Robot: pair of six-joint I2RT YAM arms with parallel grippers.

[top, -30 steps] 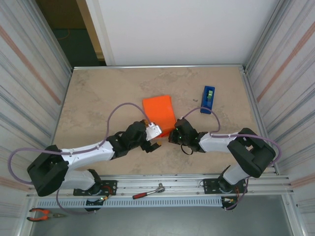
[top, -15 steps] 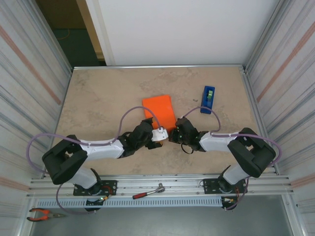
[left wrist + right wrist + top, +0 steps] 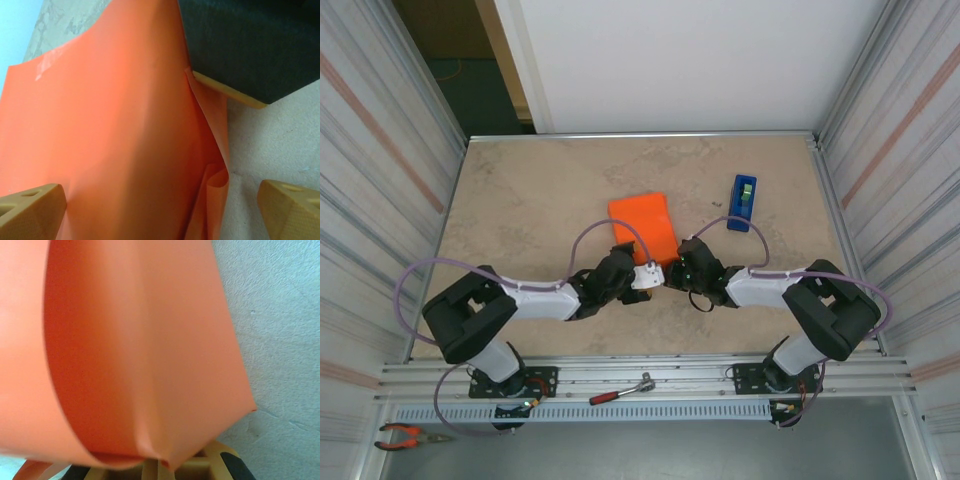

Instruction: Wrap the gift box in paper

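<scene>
Lying mid-frame on beige marbled tabletop (image 3: 520, 200) (ribbed metal walls (image 3: 380, 150) flanking): orange paper (image 3: 642, 222), edge clamped by right gripper (image 3: 165, 467); left gripper (image 3: 162, 210) spread apart.

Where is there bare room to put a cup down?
Bare: tabletop between left wall and paper; also behind the tape dispenser. Crowded: near middle, where left end effector and right end effector meet the paper.

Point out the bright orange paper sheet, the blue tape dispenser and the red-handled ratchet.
bright orange paper sheet (image 3: 640, 220): top external view, flat upper face.
blue tape dispenser (image 3: 743, 204): top external view, middle of body.
red-handled ratchet (image 3: 609, 395): top external view, red handle.
</scene>
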